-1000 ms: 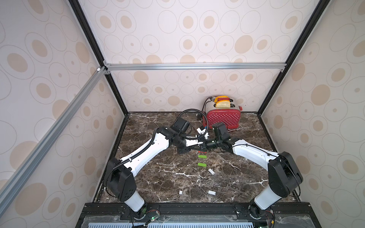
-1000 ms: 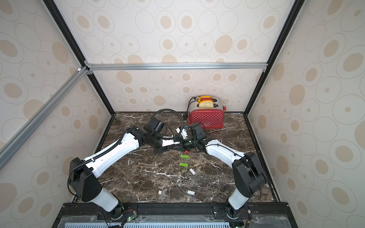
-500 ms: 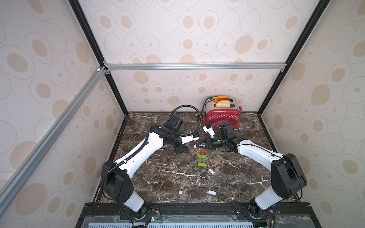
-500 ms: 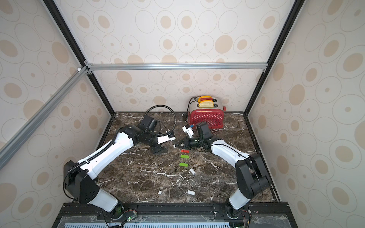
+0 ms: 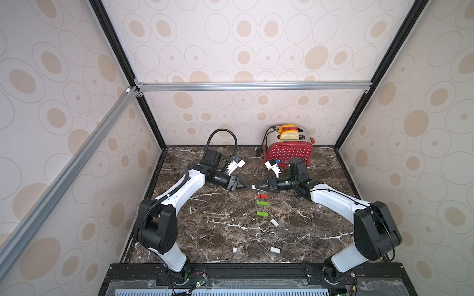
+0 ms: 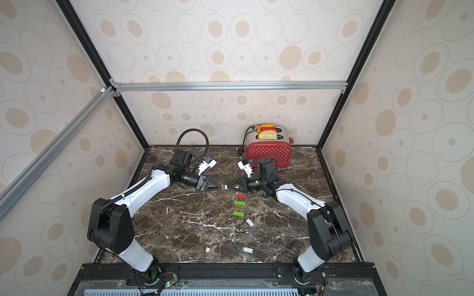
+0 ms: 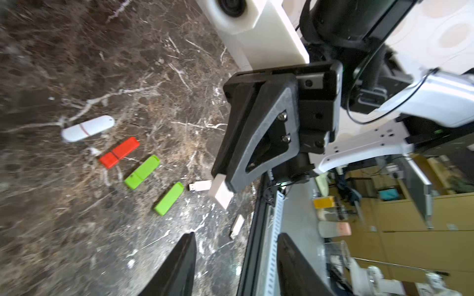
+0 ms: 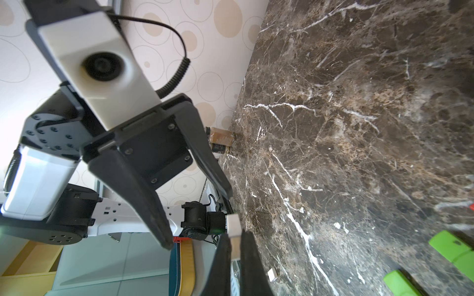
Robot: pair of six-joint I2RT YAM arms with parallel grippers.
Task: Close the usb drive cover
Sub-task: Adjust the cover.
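Right pincer (image 5: pixel 254 187) clamps one white cover (image 7: pixel 221 194) near two green drives (image 5: pixel 262 203) (image 5: pixel 262 213).

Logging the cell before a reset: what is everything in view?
table: one, dark marble, cell floor
toaster: one, red dotted, back edge
toast: two slices, yellowish, in the toaster's slots
red drive: one, red, capped, mid-table
green drives: two, green, capped, lined up in front of it
capped white drive: one, white, beside the red drive in the left wrist view
uncapped white drives: two, white, nearer the front
loose cap: one, white, front
white piece: one, white, in the right gripper
left gripper: one, black, open, empty
right gripper: one, black, shut on the white piece
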